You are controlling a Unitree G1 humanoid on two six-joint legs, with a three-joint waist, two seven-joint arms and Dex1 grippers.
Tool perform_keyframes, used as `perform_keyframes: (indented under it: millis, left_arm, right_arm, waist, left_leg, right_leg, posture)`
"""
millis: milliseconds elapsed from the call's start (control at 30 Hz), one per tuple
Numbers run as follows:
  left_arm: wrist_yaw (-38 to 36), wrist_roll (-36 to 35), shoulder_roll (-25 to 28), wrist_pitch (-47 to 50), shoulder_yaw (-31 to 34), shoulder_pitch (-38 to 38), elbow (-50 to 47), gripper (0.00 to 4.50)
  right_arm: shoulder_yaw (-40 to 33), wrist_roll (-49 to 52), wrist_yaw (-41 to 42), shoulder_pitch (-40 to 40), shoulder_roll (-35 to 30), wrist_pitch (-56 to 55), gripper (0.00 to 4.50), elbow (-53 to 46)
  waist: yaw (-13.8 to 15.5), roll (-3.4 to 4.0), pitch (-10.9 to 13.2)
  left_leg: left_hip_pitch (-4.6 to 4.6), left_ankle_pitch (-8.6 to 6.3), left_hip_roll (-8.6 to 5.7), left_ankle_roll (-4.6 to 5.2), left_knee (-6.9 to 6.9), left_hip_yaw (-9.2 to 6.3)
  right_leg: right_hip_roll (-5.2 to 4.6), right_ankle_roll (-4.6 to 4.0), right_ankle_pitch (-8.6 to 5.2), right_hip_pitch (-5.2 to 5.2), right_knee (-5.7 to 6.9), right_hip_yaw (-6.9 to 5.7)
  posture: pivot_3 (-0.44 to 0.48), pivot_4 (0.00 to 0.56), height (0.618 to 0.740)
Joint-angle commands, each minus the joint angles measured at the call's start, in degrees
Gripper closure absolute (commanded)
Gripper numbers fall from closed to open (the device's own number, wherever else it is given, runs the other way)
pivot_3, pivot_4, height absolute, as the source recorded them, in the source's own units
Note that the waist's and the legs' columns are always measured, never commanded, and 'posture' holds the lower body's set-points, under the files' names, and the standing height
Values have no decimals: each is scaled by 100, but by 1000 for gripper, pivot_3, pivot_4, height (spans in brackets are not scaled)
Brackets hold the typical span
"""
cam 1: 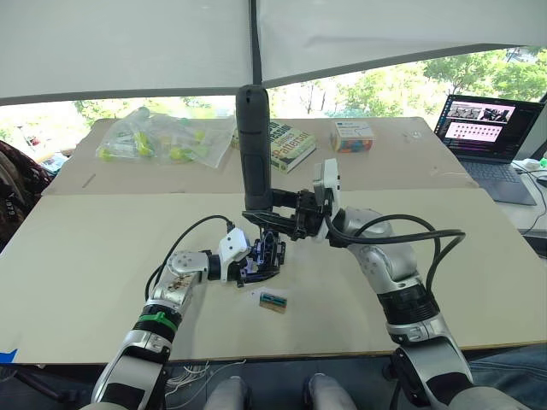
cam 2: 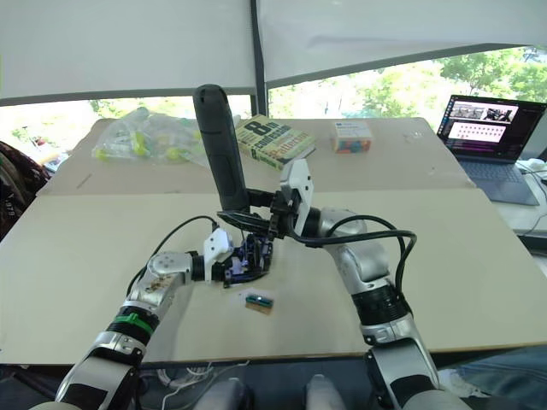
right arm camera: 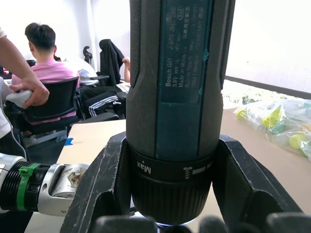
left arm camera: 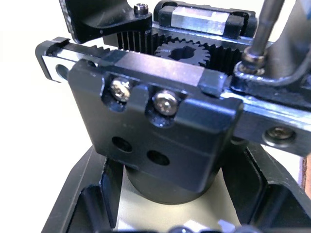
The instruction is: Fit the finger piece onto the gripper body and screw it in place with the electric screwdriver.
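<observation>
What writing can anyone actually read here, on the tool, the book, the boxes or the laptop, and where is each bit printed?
"Bosch GO", "3.6V", "Made in": side label of the thick black cylindrical electric screwdriver; the rest of the label is too small.
"Max": its black collar ring.
"8th": cover of the green and white paperback book; the other cover words are blurred.
Small colourful box: print unreadable.
Open laptop screen: too small.

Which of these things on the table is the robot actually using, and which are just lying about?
In use:
- electric screwdriver, upright in the right claw
- gripper body, held by the left claw

Lying about:
- green-topped block
- book
- bag of yellow-green bits
- small colourful box
- laptop
</observation>
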Motion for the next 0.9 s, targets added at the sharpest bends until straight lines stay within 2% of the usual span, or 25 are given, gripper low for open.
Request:
perform_keyframes:
  millis: [33,200,433,600,833,900]
  left_arm:
    - [37,20,-6,53,-22,53,-15,2053]
    - [146,60,-8,19,-8,59,21,2053]
    - [328,174,12,16,-10,59,130,2053]
    - [374,198,8,39,-28,76,174,2053]
    - [400,123,-17,158,-6,63,178,2053]
    - [461,65,-39,210,61,57,138,1108]
  right_arm:
    - [257,-282,88,283,-185,211,2587,218]
    - [126,-109,203,168,-149,126,2587,0]
    - [-363,684,440,-362,-73,261,2587,-637]
    - [-614,921,404,-650,40,175,2587,-647]
    - [-764,990,572,-658,-10,135,2587,-617]
    - [-857,1096,616,-665,-30,163,2587,-671]
  waist:
    - [0,0,0]
    - [1,0,0]
    - [14,-1,5]
    - [16,-2,8]
    - [18,-2,8]
    - [16,-1,8]
  left_leg:
    - [0,0,0,0,0,0]
    - [-1,0,0,0,0,0]
    - [-17,0,0,0,1,-1]
    - [-44,1,0,0,4,-2]
    - [-43,1,0,0,4,-2]
    - [-43,1,1,0,4,-2]
  right_leg:
    - [0,0,0,0,0,0]
    - [0,0,0,-1,0,0]
    - [-1,0,0,-14,0,0]
    - [-2,-1,2,-46,4,1]
    - [-3,-1,2,-44,6,0]
    - [-2,-1,2,-45,6,0]
  posture:
    - [0,150,740]
    - [0,150,740]
    - [0,150,740]
    - [0,150,740]
    - [0,150,740]
    - [0,150,740]
